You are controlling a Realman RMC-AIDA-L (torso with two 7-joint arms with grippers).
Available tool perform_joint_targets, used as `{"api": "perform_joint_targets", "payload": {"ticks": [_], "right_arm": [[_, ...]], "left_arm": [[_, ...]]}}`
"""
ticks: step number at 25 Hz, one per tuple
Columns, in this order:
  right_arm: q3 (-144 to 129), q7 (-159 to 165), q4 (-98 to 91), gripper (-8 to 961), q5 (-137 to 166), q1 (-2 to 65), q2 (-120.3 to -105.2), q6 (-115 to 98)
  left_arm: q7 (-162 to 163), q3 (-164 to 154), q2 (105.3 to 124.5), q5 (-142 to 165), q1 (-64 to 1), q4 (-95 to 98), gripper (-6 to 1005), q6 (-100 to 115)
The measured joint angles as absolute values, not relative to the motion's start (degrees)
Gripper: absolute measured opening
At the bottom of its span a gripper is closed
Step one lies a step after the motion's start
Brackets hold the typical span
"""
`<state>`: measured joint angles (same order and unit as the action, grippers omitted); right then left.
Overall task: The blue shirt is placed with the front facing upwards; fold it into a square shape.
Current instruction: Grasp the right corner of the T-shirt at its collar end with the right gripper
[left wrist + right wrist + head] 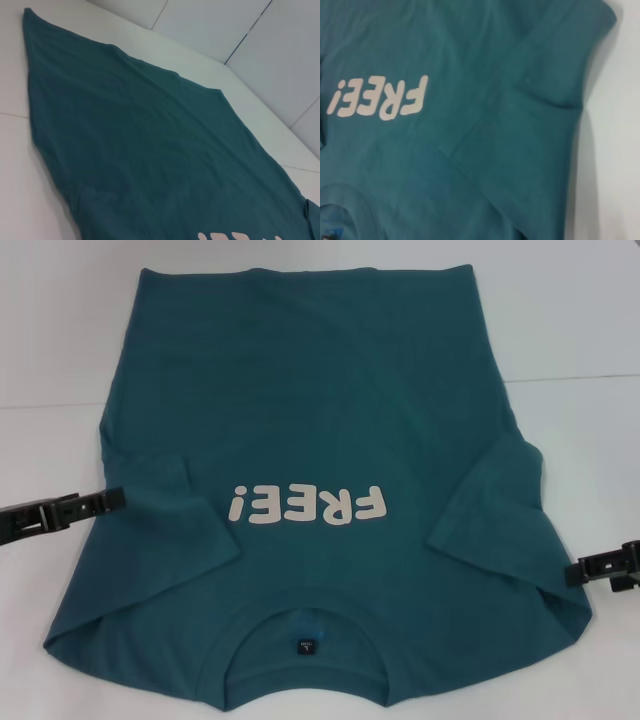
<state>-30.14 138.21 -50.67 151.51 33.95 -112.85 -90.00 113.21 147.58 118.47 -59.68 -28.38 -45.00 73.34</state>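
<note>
Head view: the blue shirt (320, 440) lies flat on the white table (580, 330), collar nearest. Left gripper (110, 500) and right gripper (585, 570) flank the sleeves; finger state unclear. Wrist views: lettering (380, 97), smooth cloth. Best pinch both sleeve edges evenly.

The blue shirt (320, 440) covers most of the middle of the bench (580, 330), lying flat with both sleeves folded inward onto the body (low ridges only, nothing tall). Bare bench runs along both sides and past the far hem. The left gripper (110, 498) sits at the shirt's left edge by the sleeve fold, and the right gripper (580, 570) at the right edge near the shoulder, each with open bench behind it.
</note>
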Motion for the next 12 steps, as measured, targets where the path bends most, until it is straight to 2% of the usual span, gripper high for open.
{"api": "perform_joint_targets", "payload": {"ticks": [12], "right_arm": [[-30.5,137.4,-45.6,915,149.0,34.4,-112.26,-87.0]], "left_arm": [[113.2,147.4,118.7,-59.4,-29.2,-44.8,875,72.0]]}}
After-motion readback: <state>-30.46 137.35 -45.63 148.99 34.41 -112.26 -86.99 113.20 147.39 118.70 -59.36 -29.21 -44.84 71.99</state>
